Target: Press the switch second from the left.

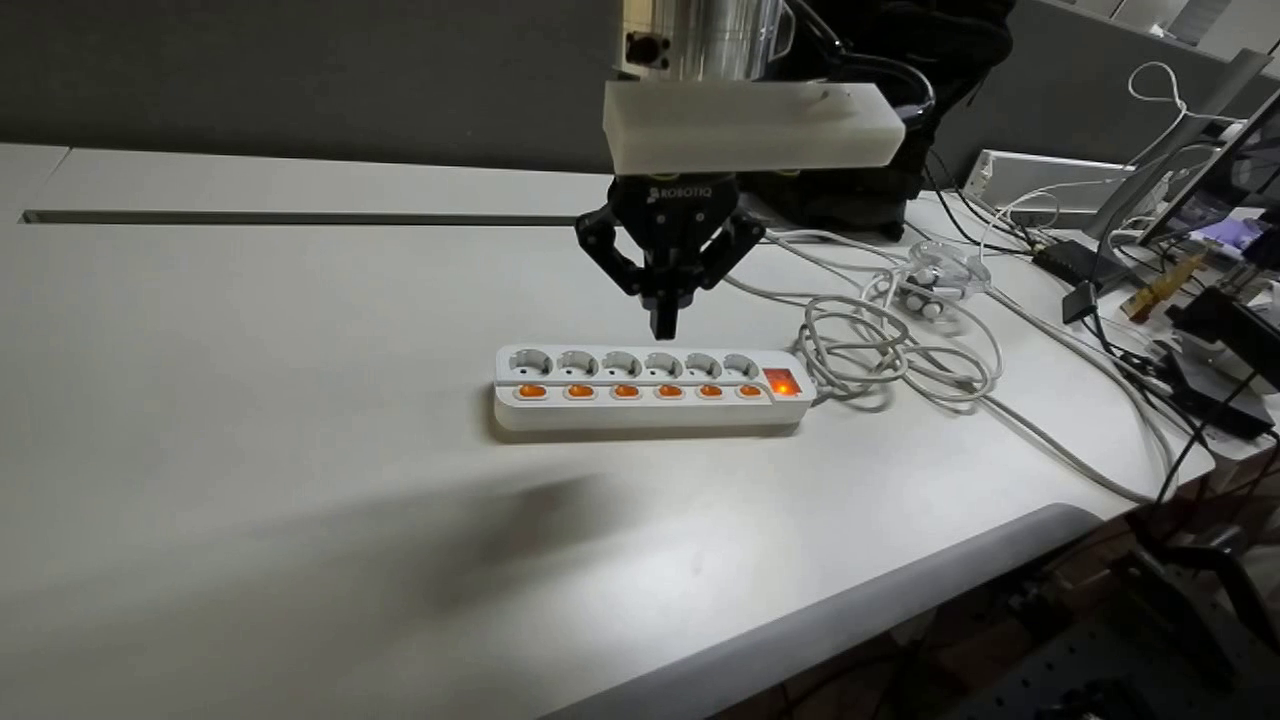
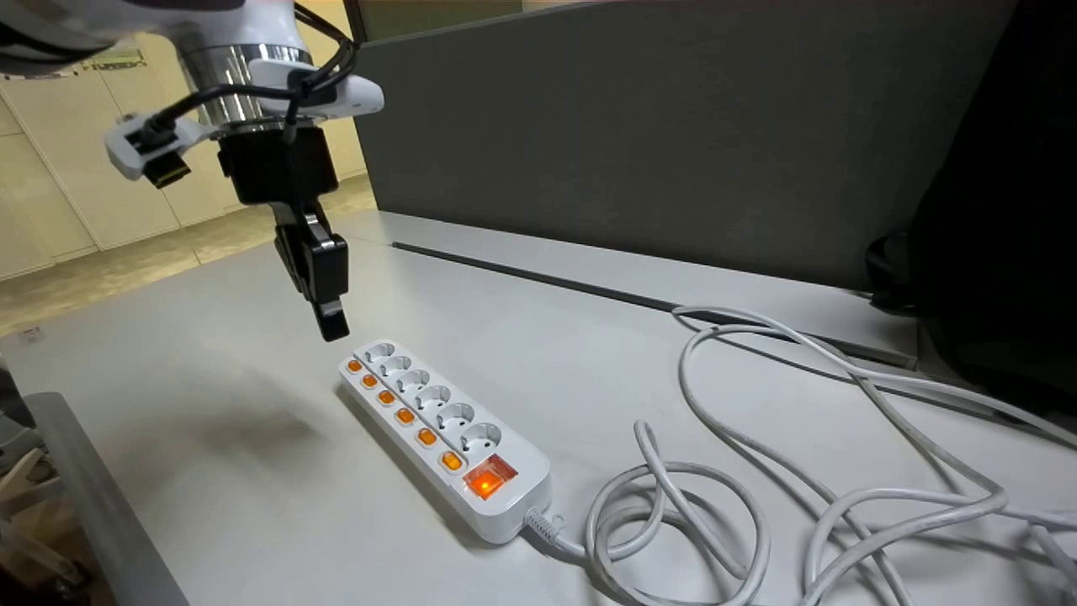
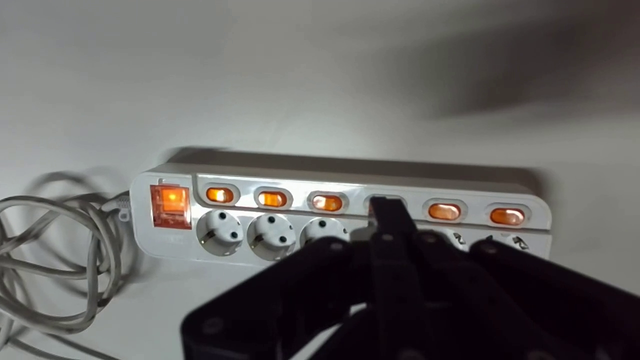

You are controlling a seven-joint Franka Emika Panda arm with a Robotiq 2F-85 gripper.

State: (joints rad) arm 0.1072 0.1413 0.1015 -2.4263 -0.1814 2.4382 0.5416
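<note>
With its jaws together, the tool (image 1: 663, 328) hangs above the desk (image 1: 290, 360) and the power strip (image 1: 650, 417), on which the orange switch (image 1: 579, 391) sits second from the end opposite the cable (image 2: 543, 528).

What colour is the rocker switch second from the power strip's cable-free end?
Orange. That switch shows best in the wrist view.

Gripper (image 1: 664, 325) hangs above the strip (image 1: 650, 418), bit of a gap between them, strip flat on the table (image 1: 300, 350). In an exterior view there's a bag (image 1: 850, 203) behind the gripper, off to the right. Wrist view: the switch (image 3: 444, 211) is just right of the fingertips (image 3: 394, 215), cable (image 3: 93, 280) well left.
</note>
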